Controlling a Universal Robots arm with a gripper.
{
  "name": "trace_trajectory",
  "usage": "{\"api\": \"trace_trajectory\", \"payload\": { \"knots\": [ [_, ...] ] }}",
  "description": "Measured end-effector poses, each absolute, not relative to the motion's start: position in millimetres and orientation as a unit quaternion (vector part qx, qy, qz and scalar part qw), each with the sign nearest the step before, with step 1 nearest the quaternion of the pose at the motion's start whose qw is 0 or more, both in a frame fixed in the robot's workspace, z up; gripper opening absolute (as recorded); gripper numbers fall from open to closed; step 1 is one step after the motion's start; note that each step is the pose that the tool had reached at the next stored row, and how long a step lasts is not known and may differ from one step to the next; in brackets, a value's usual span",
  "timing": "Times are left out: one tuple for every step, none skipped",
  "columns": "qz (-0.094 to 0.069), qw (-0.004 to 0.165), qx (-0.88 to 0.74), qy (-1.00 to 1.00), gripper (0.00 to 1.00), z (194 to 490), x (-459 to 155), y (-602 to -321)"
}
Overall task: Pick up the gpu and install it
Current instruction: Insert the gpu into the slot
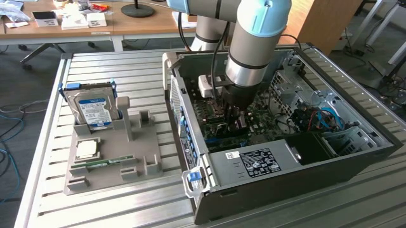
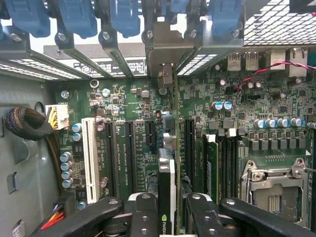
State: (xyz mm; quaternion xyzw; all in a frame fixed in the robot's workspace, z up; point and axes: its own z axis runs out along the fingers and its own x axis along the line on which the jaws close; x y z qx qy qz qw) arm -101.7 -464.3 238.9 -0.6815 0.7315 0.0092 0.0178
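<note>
Gripper: jaws closed narrow on the gpu, held edge-on
Gpu: inside the open computer case, low over the motherboard slots
Progress: pickup done; seating cannot be confirmed

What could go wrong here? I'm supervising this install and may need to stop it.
1. The gpu, clamped edge-on in the gripper, could miss its slot and scrape the motherboard.
2. Its metal bracket might catch the case's rear slot frame.
3. It could knock the neighbouring memory stick.
</note>
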Motion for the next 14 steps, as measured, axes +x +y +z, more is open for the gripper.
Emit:
{"api": "trace_trajectory", "payload": {
  "knots": [
    [0.009, 0.018, -0.681, 0.732, 0.27, 238.8, -102.1, -464.4],
    [0.009, 0.018, -0.681, 0.732, 0.33, 238.8, -101.9, -464.4],
    [0.009, 0.018, -0.681, 0.732, 0.39, 239.0, -101.7, -464.4],
    [0.009, 0.018, -0.682, 0.731, 0.39, 239.0, -101.5, -464.4],
    [0.009, 0.018, -0.682, 0.731, 0.39, 238.9, -101.5, -464.4],
    [0.009, 0.018, -0.682, 0.731, 0.45, 239.0, -101.5, -464.4],
    [0.009, 0.018, -0.682, 0.731, 0.51, 239.0, -101.5, -464.4],
    [0.009, 0.018, -0.682, 0.731, 0.51, 239.0, -101.5, -464.4],
    [0.009, 0.018, -0.682, 0.731, 0.57, 239.0, -101.5, -464.4],
    [0.009, 0.018, -0.682, 0.731, 0.63, 239.0, -101.5, -464.4],
    [0.009, 0.018, -0.682, 0.731, 0.68, 239.0, -101.5, -464.4],
    [0.009, 0.018, -0.682, 0.731, 0.68, 239.0, -101.5, -464.5],
    [0.009, 0.018, -0.682, 0.731, 0.74, 239.0, -101.5, -464.4],
    [0.009, 0.018, -0.682, 0.731, 0.74, 239.0, -101.5, -464.4]
  ]
}}
